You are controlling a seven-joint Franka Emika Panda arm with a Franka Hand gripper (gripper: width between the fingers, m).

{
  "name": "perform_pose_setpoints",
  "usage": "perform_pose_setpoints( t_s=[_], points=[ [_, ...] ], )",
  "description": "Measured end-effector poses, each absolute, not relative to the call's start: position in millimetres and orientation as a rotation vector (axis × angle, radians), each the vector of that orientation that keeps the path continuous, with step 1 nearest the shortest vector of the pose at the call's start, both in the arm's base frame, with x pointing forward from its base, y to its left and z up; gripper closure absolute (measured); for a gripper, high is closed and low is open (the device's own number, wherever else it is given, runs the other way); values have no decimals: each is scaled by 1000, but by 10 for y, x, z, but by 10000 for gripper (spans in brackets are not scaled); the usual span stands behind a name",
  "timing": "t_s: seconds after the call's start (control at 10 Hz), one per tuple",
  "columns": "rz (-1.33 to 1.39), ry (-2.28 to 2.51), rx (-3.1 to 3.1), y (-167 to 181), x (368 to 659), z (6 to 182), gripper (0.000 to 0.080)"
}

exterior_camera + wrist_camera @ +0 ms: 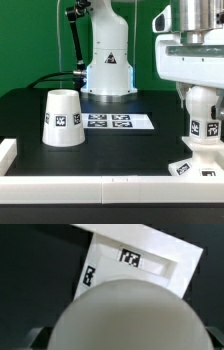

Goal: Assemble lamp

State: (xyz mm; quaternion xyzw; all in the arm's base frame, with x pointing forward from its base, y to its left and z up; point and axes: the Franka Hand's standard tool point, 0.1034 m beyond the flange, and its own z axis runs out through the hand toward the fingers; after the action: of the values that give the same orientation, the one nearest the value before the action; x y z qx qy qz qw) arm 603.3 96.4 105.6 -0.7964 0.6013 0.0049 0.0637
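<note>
The white bulb point(203, 112) stands upright in the squat square base point(198, 163) at the exterior view's right. My gripper point(201, 93) comes down from above and is shut on the bulb's round head. In the wrist view the bulb's head point(125, 314) fills the space between my fingers, my gripper point(122, 343) sits low in the picture, and the tagged base point(140, 260) lies beyond it. The cone shade point(62, 118) stands alone on the black table at the exterior view's left, narrow end up.
The marker board point(110, 121) lies flat in the middle of the table. The robot pedestal point(108, 65) stands behind it. A low white wall point(100, 186) runs along the table's front edge, with a corner piece point(6, 152) at the left.
</note>
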Motion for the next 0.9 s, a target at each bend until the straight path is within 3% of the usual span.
perform_pose_setpoints(
  t_s=[0.3,0.4,0.9],
  points=[
    [27,1868,-2357,981,6030,1052,213],
    [22,1796,-2415,980,6029,1052,121],
    [-19,1031,-2827,968,6044,1078,101]
  ],
)
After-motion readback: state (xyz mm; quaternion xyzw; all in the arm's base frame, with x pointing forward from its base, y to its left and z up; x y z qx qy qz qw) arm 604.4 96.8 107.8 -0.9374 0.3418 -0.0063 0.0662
